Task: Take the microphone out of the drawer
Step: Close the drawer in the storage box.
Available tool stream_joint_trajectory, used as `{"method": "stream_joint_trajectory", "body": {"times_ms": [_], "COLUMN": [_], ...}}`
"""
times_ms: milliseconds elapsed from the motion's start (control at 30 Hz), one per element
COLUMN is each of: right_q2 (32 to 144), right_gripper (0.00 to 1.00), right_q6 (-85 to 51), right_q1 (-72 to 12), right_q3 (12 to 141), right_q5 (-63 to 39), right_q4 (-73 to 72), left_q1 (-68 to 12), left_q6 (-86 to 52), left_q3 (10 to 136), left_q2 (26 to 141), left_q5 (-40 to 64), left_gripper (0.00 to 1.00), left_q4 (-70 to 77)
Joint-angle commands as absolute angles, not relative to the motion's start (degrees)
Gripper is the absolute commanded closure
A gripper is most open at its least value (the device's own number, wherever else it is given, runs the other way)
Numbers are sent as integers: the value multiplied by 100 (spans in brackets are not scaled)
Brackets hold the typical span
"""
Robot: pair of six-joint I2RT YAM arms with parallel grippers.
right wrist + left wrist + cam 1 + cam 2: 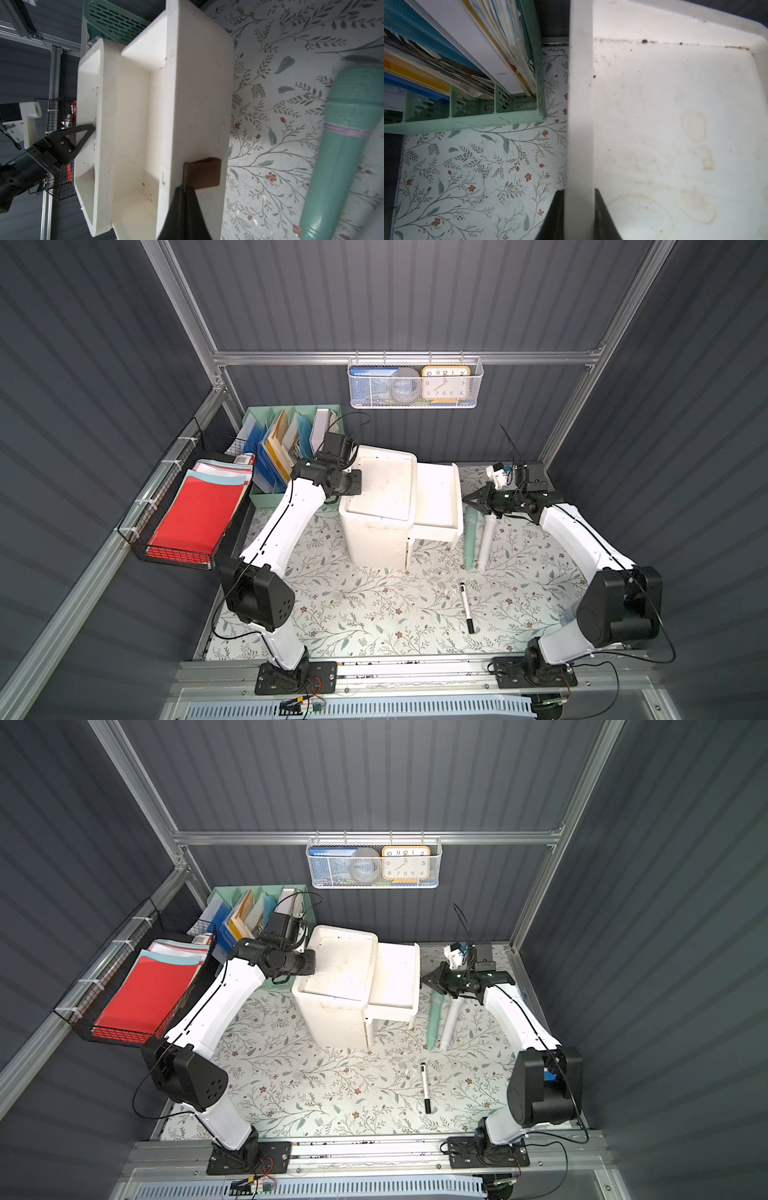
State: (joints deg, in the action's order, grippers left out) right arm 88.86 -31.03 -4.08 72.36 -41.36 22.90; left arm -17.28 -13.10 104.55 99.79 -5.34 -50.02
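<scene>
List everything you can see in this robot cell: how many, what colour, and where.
drawer unit: one, white, mid-table
drawer: one, white, pulled open, empty
handle: one, brown, on the drawer front
microphone: one, green, lying on the table beside the drawer
cylinder: one, white, lying next to the microphone
marker: one, black and white, nearer the arm bases
file organizer: one, mint green, full of folders, back corner
wire basket: one, black, holding red paper, side rail
mesh basket: one, white, back rail
clock: one, orange-framed, in the mesh basket
table cover: one, floral
left gripper: black, shut on the drawer unit's top rim
right gripper: black, shut, tips at the handle
</scene>
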Motion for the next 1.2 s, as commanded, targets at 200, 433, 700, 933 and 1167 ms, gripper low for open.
{"method": "stream_joint_trajectory", "body": {"times_ms": [200, 433, 700, 933, 1167], "right_q2": [9013, 9116, 9281, 9386, 9695], "right_gripper": [100, 100, 100, 100, 100], "right_q6": [-3224, -3239, -3203, -2962, -2228], "right_q1": [-618, -873, -1028, -1037, -1024], "right_q3": [7197, 7307, 7472, 7621, 7909], "right_q5": [-4366, -4430, -4346, -4402, -4477], "right_q4": [1989, 1951, 1939, 1944, 2466], "left_q1": [-1626, -1625, -1626, -1622, -1626], "left_q6": [-1872, -1881, -1888, -1770, -1548], "left_q3": [10430, 10424, 10428, 10520, 10712], "left_q2": [9835, 9830, 9848, 9960, 10143], "left_q5": [-312, -300, -248, -26, 288], "left_gripper": [96, 96, 96, 100, 100], "left_q4": [-4303, -4291, -4289, -4334, -4451]}}
